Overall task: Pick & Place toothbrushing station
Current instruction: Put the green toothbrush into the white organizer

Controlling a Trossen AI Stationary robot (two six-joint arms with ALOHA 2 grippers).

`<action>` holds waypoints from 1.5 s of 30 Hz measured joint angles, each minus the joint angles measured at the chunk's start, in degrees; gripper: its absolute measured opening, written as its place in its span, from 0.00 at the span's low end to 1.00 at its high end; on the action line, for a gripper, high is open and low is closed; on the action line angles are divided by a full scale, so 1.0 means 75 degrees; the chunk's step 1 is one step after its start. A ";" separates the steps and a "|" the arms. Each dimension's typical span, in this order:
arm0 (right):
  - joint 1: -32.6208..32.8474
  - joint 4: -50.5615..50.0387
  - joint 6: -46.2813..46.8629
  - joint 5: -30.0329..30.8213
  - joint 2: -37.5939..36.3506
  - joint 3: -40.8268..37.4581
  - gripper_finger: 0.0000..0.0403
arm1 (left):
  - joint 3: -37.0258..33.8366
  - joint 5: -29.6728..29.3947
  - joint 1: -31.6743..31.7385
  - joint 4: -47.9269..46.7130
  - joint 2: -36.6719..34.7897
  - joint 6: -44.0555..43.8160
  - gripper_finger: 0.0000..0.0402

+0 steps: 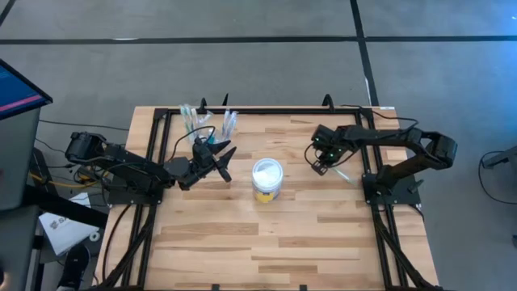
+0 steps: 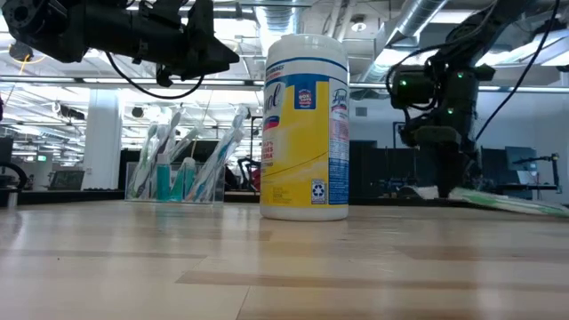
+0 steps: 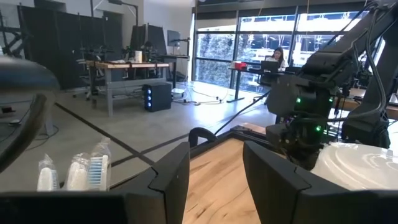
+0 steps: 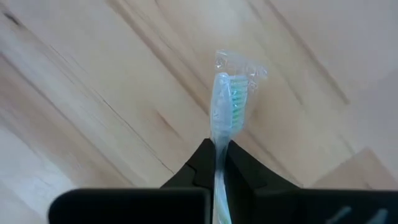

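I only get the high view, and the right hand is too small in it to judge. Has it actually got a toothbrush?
Observer: Yes. The right wrist view shows the right hand shut on the handle of a wrapped toothbrush.
Operator: Is it lifted?
Observer: Yes, a little. In the low view it is just above the table.
Operator: And the left hand?
Observer: Its wrist view shows the left hand open, with nothing between the fingers.

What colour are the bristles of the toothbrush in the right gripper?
Green and white bristles, clearest in the right wrist view.
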 joint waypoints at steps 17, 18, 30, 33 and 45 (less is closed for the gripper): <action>0.0508 0.0477 -0.0489 0.0003 -0.0006 0.1391 0.01 | 0.0000 0.0000 0.0000 0.0044 0.0000 0.0003 0.36; 0.0531 0.0503 -0.0524 0.0003 -0.0006 0.1484 0.01 | 0.0000 0.0000 0.0000 0.0044 0.0000 0.0003 0.36; 0.0604 0.1240 -0.0887 0.0000 -0.0006 0.2276 0.01 | 0.0000 0.0222 0.0000 0.0051 0.0000 -0.0224 0.36; 0.0604 0.1457 -0.0985 -0.0015 -0.0009 0.2460 0.01 | 0.0000 0.0358 -0.0003 0.0079 0.0000 -0.0224 0.36; 0.0811 0.2798 -0.1088 -0.0624 -0.0009 0.2915 0.01 | 0.0001 0.1023 0.0012 0.0289 0.0000 -0.0481 0.36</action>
